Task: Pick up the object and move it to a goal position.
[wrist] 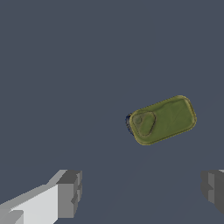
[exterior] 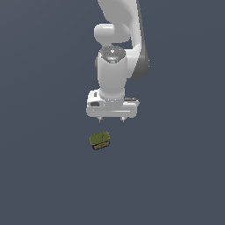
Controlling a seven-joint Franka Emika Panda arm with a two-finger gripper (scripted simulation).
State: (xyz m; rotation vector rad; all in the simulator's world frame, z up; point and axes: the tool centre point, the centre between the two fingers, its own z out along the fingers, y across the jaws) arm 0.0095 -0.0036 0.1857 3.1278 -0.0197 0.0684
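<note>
The tool [exterior: 112,119] is seen spread wide and empty above the counter [exterior: 44,176], where the object [exterior: 99,140] lies just beside; a rigid, light block, judged best gripped across its narrow sides

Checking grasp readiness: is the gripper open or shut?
Open: the gripper shows its fingers wide apart, nothing between them; the object lies apart.

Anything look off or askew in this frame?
Only mildly: the olive-green block lies rotated, not square to the open claw, and sits offset from the gap between the fingers. It looks intact, resting alone on the surface.
</note>
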